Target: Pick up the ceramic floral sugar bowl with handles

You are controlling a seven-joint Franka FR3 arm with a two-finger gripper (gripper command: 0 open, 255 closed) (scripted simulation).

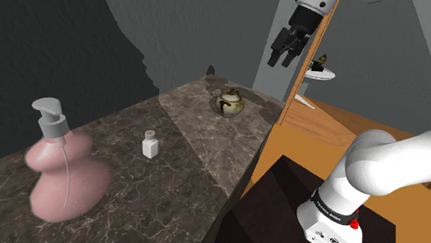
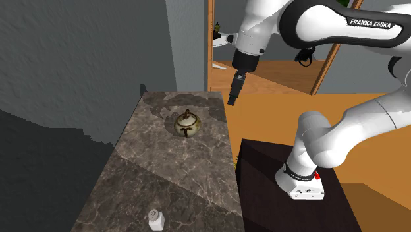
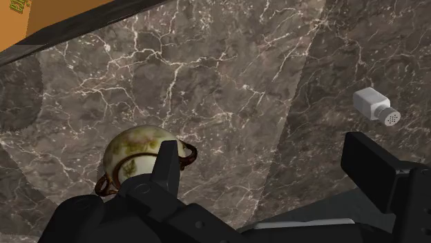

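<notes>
The countertop (image 1: pixel 182 168) is dark marble, walls (image 2: pixel 79 59) grey, floor (image 2: pixel 276 112) orange.

Clear air above the sugar bowl (image 2: pixel 187 123), bare counter (image 2: pixel 164 178) all round
In the second exterior view, from the bowl: grey wall (image 2: pixel 99 53) near at nine to twelve o'clock, wooden door frame (image 2: pixel 209 46) beyond at one o'clock, white shaker (image 2: pixel 155 218) well apart at seven o'clock

Counted: one counter (image 1: pixel 166 190), with three items on it. One bowl (image 1: pixel 229 103) with two handles lay nearest the claw (image 1: pixel 282 61). One shaker (image 1: pixel 151 144) stood farther from the claw. One pump bottle (image 1: pixel 64 170) stood farthest from it. One arm (image 1: pixel 384 162) was noted on one stand (image 1: pixel 278 194). It carried one claw with two fingers (image 3: pixel 169 166).
</notes>
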